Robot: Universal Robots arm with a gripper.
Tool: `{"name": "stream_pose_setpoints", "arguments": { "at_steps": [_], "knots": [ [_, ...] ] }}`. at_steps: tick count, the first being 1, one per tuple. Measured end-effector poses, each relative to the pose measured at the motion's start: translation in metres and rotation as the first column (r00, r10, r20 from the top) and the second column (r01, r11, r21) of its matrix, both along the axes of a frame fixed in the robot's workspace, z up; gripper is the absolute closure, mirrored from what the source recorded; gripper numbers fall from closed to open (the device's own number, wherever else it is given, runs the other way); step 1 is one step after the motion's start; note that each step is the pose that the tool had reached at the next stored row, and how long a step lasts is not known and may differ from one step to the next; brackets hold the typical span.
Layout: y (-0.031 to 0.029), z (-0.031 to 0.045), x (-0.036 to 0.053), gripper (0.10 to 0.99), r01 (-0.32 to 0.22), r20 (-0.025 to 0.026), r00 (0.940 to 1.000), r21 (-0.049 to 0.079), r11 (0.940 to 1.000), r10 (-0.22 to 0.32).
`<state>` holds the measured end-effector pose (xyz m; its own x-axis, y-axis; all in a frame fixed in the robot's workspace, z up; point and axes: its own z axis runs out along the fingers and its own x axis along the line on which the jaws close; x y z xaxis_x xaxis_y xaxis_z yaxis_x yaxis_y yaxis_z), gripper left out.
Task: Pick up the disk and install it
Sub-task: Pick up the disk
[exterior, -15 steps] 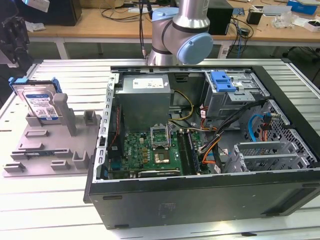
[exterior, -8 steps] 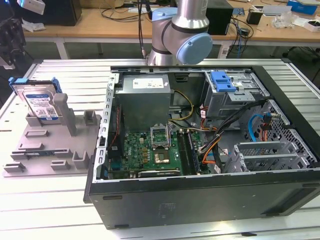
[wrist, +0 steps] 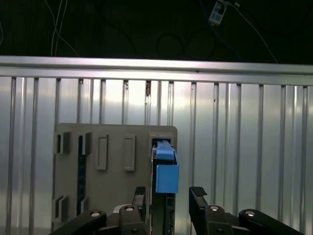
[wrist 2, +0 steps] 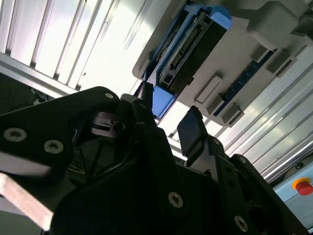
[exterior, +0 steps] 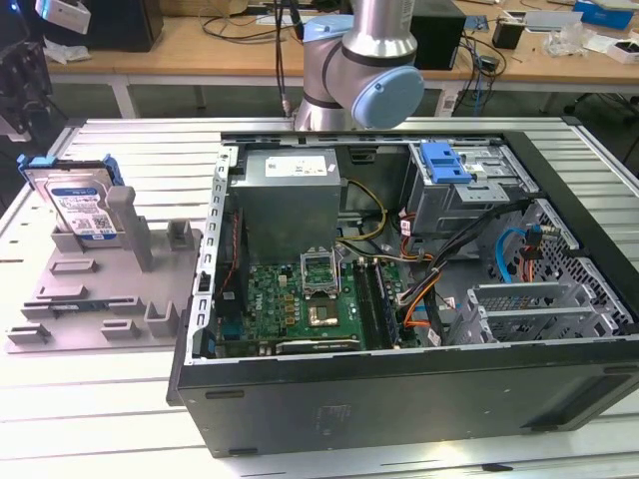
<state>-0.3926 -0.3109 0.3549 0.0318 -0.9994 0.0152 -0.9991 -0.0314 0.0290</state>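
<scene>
The disk (exterior: 80,205), a silver drive with a blue-and-white label in a blue bracket, stands leaning in a grey holder (exterior: 100,299) at the exterior view's left. In the first wrist view the disk (wrist: 166,171) appears edge-on, its blue bracket end lined up with the gap of my gripper (wrist: 168,196). The gripper is open, with its black fingertips (wrist: 141,195) on either side and nothing held. In the second wrist view the gripper (wrist 2: 168,120) hangs short of the disk (wrist 2: 190,44), whose dark connector edge shows. I cannot tell how far the fingers are from it.
An open computer case (exterior: 399,279) lies to the exterior view's right of the holder, with a motherboard, cables and a drive bay carrying a blue tab (exterior: 444,163). The arm (exterior: 359,70) rises behind the case. Everything sits on a ribbed metal table (wrist: 244,147).
</scene>
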Motion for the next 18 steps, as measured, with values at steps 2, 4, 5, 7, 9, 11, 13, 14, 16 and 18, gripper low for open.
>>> {"name": "stream_pose_setpoints", "arguments": {
  "at_steps": [2, 4, 5, 7, 9, 11, 13, 14, 16, 18],
  "knots": [
    [0.0004, -0.0015, -0.0005, 0.604, 0.0, 0.0, 1.0, 0.0, 1.0, 0.0],
    [0.0007, -0.003, -0.001, 0.604, 0.0, -0.0001, 1.0, 0.0, 1.0, 0.0],
    [0.0009, -0.0043, -0.0015, 0.604, 0.0, -0.0001, 1.0, 0.0, 1.0, 0.0],
    [0.001, -0.0058, -0.002, 0.604, 0.0, -0.0001, 1.0, 0.0, 1.0, 0.0],
    [0.0012, -0.0073, -0.0026, 0.604, 0.0, 0.0, 1.0, 0.0, 1.0, 0.0],
    [0.0012, -0.0089, -0.003, 0.604, 0.0, 0.0, 1.0, 0.0, 1.0, 0.0],
    [0.0012, -0.0107, -0.0033, 0.604, 0.0, 0.0, 1.0, 0.0, 1.0, 0.0],
    [0.0012, -0.0121, -0.0035, 0.604, 0.0, 0.0, 1.0, 0.0, 1.0, 0.0],
    [0.0012, -0.0137, -0.0037, 0.604, 0.0, -0.0001, 1.0, 0.0, 1.0, 0.0],
    [0.0012, -0.0155, -0.0039, 0.604, 0.0, -0.0001, 1.0, 0.0, 1.0, 0.0]
  ]
}}
